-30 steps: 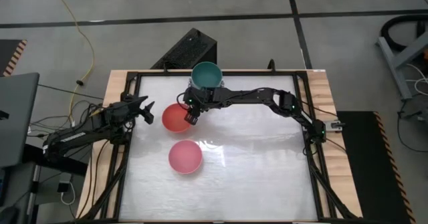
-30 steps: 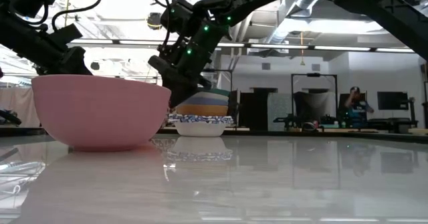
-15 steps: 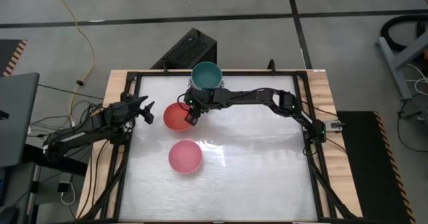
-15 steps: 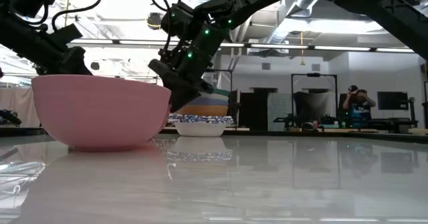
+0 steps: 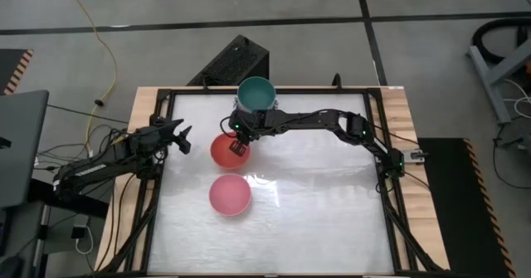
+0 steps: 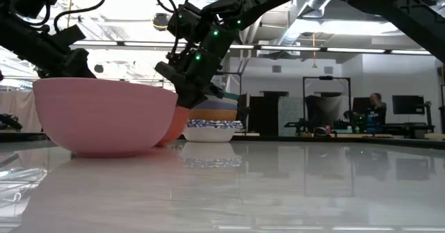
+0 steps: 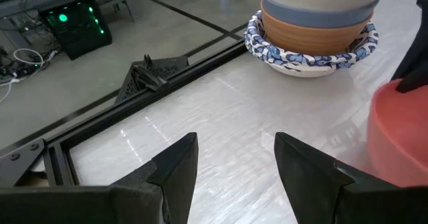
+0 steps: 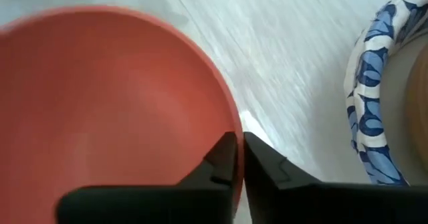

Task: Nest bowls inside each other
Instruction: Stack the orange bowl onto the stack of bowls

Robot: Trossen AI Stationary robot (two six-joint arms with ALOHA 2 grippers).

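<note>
A red bowl [image 5: 224, 150] sits on the white table near its far left, with my right gripper [image 5: 239, 149] shut on its right-hand rim. Behind it stands a stack of nested bowls [image 5: 255, 93], dark green on top and a blue-patterned white one [image 7: 311, 53] at the bottom. A pink bowl [image 5: 229, 194] rests on its base nearer the front. My left gripper [image 5: 184, 139] waits open at the table's left edge, its fingers [image 7: 180, 167] holding nothing. My right gripper pinches the red bowl's rim [image 8: 232, 125] on the side facing the stack, one finger inside the bowl and one outside. The fingers slant down from the table's far right. In the low view the bowl [image 6: 174, 125] shows beside the pink one, its base low by the table.
The black frame rail [image 7: 167, 70] runs along the table's left and far edges. The middle, right and near parts of the white table top [image 5: 323, 203] carry no objects. A black box [image 5: 235, 62] stands on the floor beyond the far edge.
My right gripper has shut on the red bowl's rim. The bowl has shifted a little toward the table's right and near side, and now shows from behind the pink bowl in the low view.
</note>
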